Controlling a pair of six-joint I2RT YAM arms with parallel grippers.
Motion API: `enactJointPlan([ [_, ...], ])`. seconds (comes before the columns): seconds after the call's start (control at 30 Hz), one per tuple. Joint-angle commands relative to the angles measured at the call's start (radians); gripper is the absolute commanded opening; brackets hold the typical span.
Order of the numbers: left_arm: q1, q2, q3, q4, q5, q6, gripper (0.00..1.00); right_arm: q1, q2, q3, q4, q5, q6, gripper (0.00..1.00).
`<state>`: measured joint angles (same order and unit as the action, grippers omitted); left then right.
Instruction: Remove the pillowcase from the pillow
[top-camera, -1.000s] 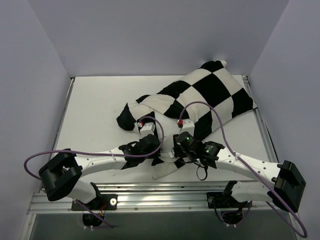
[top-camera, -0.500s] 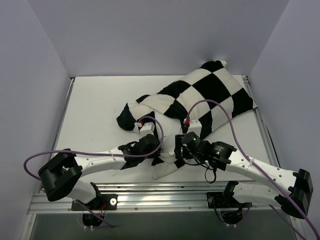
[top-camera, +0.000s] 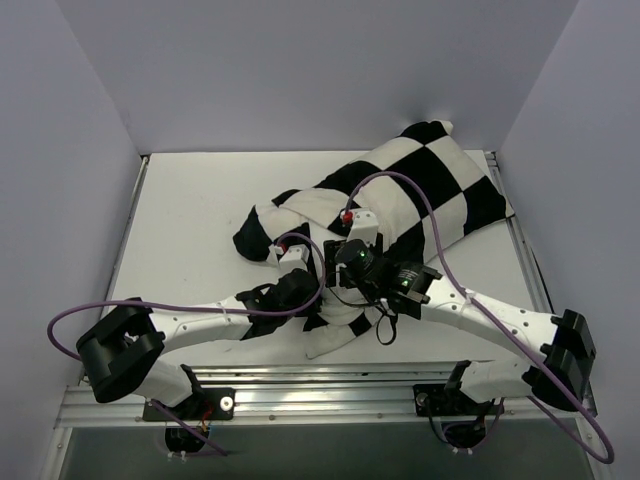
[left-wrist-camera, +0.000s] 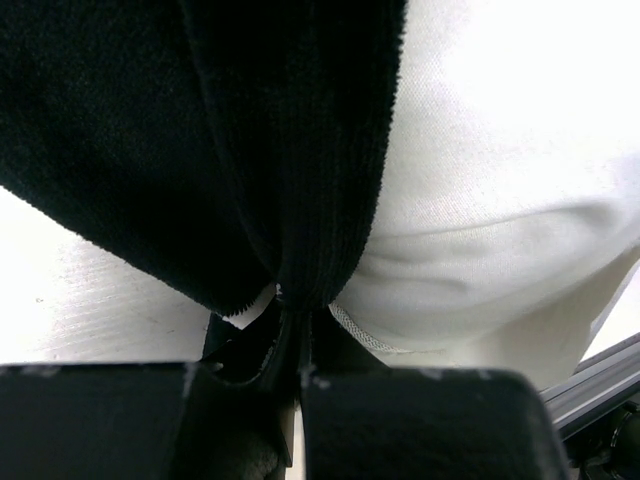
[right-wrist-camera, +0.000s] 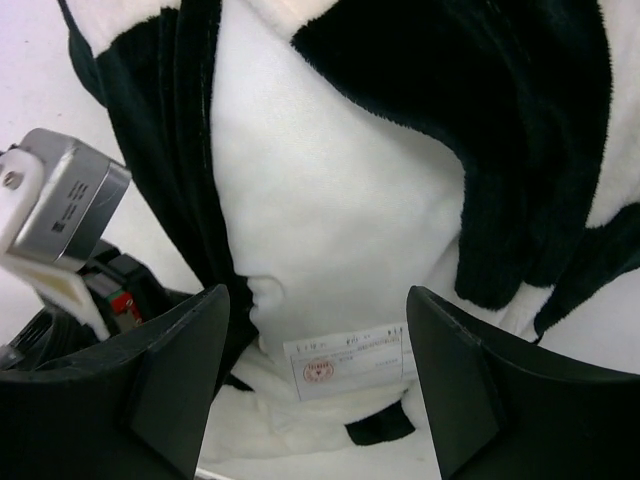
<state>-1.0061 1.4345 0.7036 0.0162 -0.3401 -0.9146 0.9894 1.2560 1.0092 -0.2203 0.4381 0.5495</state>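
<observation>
My left claw (left-wrist-camera: 296, 330) is clenched on a fold of the pillowcase (top-camera: 420, 185). The jaws are pressed together, with a black plush ridge rising straight out from between them. Just beside that ridge the plain white cloth of the pillow (left-wrist-camera: 500, 200) bulges, with a stitched hem showing low down near my jaws. My right claw (right-wrist-camera: 315, 300) is released. Its two fingers (right-wrist-camera: 175, 380) are spread wide and hold nothing, hanging above a white square of the checked cover. Below that square a small printed label (right-wrist-camera: 345, 365) with a red mark lies on creamier cloth. The silver camera box (right-wrist-camera: 60, 210) of my left arm sits close by, at the left of my right wrist view. From above, the checked bulk lies on the far right of the table (top-camera: 190, 220) and stretches toward the middle, where both my wrists meet over it
</observation>
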Motion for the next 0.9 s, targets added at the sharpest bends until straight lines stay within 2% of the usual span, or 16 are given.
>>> enactJointPlan([
  [0.0,-0.006,-0.019,-0.010,0.034,0.019,-0.006,0.03,-0.001,0.055,-0.001,0.093,0.080,-0.036,0.67],
  [0.2,-0.006,-0.028,-0.013,0.028,0.016,-0.017,0.03,-0.001,0.102,-0.069,0.064,0.108,0.027,0.69],
  [0.43,-0.006,-0.031,-0.023,0.033,0.016,-0.032,0.03,0.000,0.049,-0.219,0.039,0.002,0.081,0.87],
  [0.63,-0.006,-0.025,-0.021,0.044,0.024,-0.033,0.03,0.002,0.042,-0.267,0.075,-0.039,0.078,0.89],
  [0.87,-0.009,-0.019,-0.024,0.051,0.036,-0.033,0.03,0.000,0.155,-0.224,0.140,-0.033,0.037,0.91],
])
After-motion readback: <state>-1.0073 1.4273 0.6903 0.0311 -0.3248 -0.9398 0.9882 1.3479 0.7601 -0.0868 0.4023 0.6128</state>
